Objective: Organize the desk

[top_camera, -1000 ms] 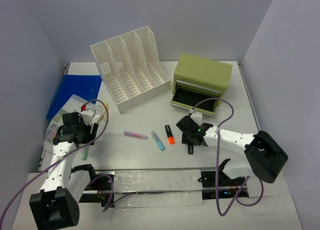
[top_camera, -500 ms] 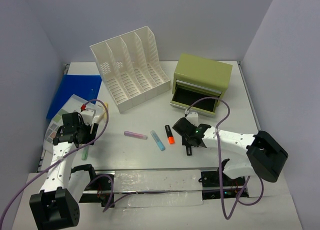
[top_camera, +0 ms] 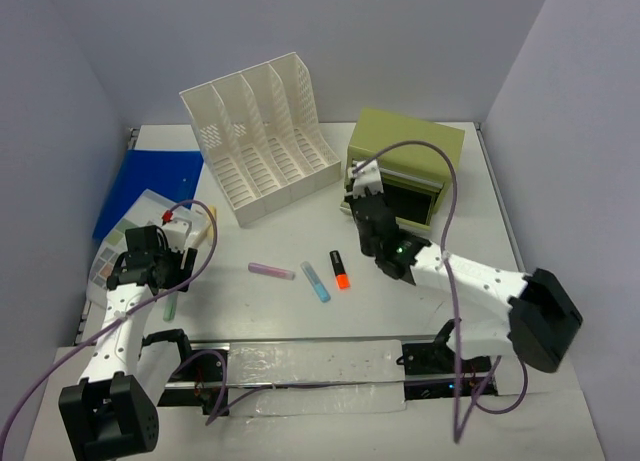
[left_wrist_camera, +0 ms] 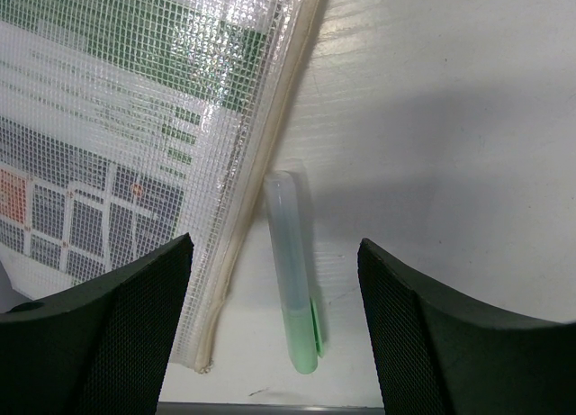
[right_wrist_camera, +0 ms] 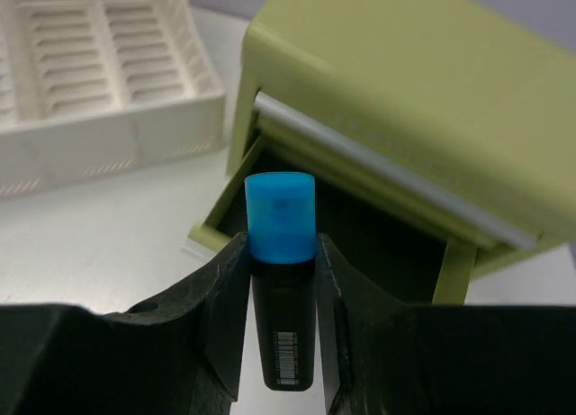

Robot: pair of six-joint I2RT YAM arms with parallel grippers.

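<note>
Two arms work over the white desk [top_camera: 240,306], which lies beneath everything. Right jaws pinch a blue-capped marker [right_wrist_camera: 281,289] mid-barrel — probably light, stiff, slick plastic — before the open green drawer box [right_wrist_camera: 405,91]. Left jaws spread above a green pen [left_wrist_camera: 292,280].

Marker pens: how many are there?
5. On the white desk: a pale purple marker, a light blue marker, an orange-capped black marker. A pale green marker lies below the left gripper; the right gripper holds a blue-capped black marker. The olive drawer box may hide more.
</note>
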